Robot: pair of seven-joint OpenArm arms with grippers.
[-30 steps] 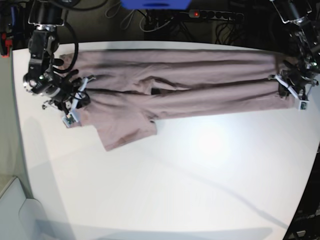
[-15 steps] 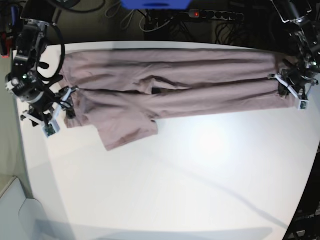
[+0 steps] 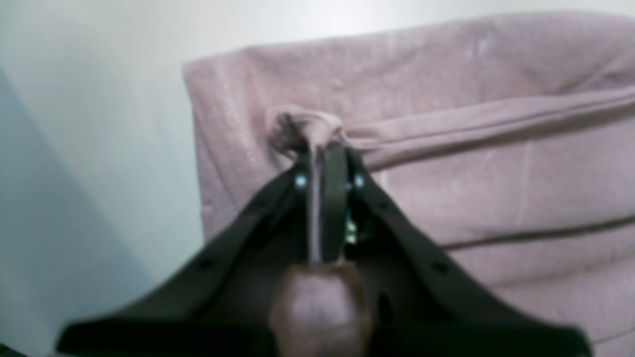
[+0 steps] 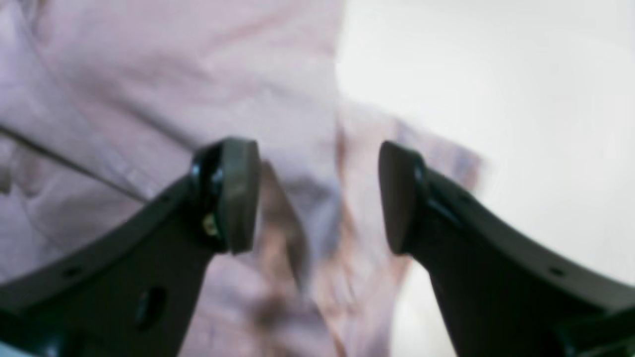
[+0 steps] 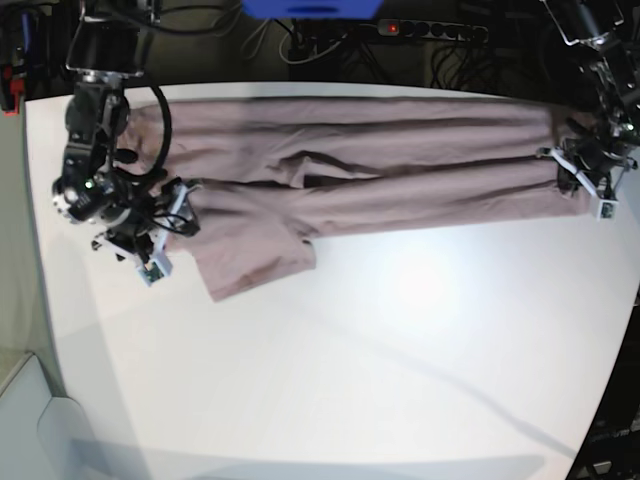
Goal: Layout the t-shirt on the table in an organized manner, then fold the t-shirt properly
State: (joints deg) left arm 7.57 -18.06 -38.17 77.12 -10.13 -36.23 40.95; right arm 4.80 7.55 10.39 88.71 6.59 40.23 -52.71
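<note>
Along the far edge of the table (image 5: 350, 350) the t-shirt (image 5: 380, 160) lies stretched into a long, rumpled band, one sleeve (image 5: 255, 262) flopping toward you at the left of the base view. Your left gripper (image 3: 322, 163) is clenched on a bunched pinch of fabric at the shirt's end, near the table's right edge in the base view, while your right gripper (image 4: 317, 196) hangs with its jaws spread wide over the other end, holding nothing; cloth shows blurred between the pads. The main risk, as I judge it, is that you close the right jaws on one layer only, or on the sleeve seam instead of the hem, so a pull would twist the band rather than flatten it. If the left arm tugs outward first, the pinched corner could slide off the table's edge, since it sits close to it. A low approach with open jaws could also plough the fabric and add creases. Behind the table run cables and a power strip (image 5: 430, 30); they lie well apart from the cloth, but a high backward swing of either arm could reach them. Nothing else stands on the white surface in your way.
</note>
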